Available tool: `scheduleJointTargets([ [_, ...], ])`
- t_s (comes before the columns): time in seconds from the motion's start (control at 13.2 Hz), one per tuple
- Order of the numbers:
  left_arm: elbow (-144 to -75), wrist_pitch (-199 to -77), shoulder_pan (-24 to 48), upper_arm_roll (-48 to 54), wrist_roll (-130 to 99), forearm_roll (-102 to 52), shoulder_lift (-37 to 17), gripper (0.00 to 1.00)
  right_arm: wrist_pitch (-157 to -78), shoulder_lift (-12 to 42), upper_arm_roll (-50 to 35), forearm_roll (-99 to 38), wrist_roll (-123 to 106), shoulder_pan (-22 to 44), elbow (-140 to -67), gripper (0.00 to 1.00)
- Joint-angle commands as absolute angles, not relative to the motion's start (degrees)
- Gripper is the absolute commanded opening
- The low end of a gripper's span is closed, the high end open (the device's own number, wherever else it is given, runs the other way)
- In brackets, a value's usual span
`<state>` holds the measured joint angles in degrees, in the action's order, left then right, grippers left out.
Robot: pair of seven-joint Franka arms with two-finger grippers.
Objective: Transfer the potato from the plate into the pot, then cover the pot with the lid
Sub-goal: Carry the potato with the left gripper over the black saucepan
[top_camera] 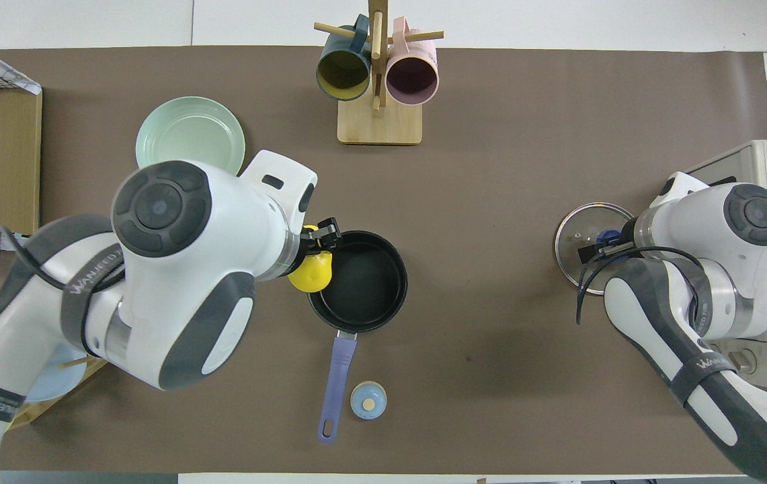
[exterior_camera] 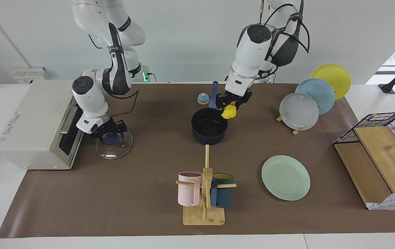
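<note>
"WANIFED" lettering on both arms' straps, overhead view; rest unreadable. Left gripper (exterior_camera: pixel 231 106) clamped on potato (exterior_camera: pixel 229 112), over pot (exterior_camera: pixel 209 126) rim at left arm's side. Pot mid-bench, handle toward robots. Right gripper (exterior_camera: pixel 109 134) down at lid (exterior_camera: pixel 114 145) knob; finger spread: fully open. Lid flat on bench in front of toaster oven (exterior_camera: pixel 33 122). Plate (exterior_camera: pixel 285 177) bare, farther from robots than pot.

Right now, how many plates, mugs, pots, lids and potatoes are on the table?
Plates: 4 (mint plate, grey plate, light blue plate, yellow plate)
Mugs: 2 (pink mug, dark blue mug)
Pots: 1, pot
Lids: 1, lid
Potatoes: 1, potato
Total: 9
</note>
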<state>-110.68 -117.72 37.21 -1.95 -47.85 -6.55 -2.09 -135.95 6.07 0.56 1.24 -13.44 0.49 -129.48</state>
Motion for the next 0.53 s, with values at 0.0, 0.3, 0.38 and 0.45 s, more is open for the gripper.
scheduleJointTargets([
  [0.0,-118.8,-126.8,39.5,-3.1,-49.7,-7.2,-0.9,0.00,-135.4,5.8,0.3,0.5,-16.7,-0.2,-129.6,0.95],
  [0.3,-120.2,-134.0,41.0,-3.1,-49.8,-7.1,-6.2,0.00,-133.7,5.8,0.3,0.6,-17.7,-0.2,-128.9,0.91],
  [0.38,-120.3,-134.3,41.1,-3.1,-49.6,-7.0,-6.9,0.00,-133.7,5.8,0.3,0.6,-17.8,-0.2,-128.8,0.89],
  [0.45,-120.4,-134.4,41.9,-3.1,-49.0,-6.9,-7.0,0.00,-133.7,5.9,0.3,0.6,-18.1,-0.2,-128.6,0.88],
])
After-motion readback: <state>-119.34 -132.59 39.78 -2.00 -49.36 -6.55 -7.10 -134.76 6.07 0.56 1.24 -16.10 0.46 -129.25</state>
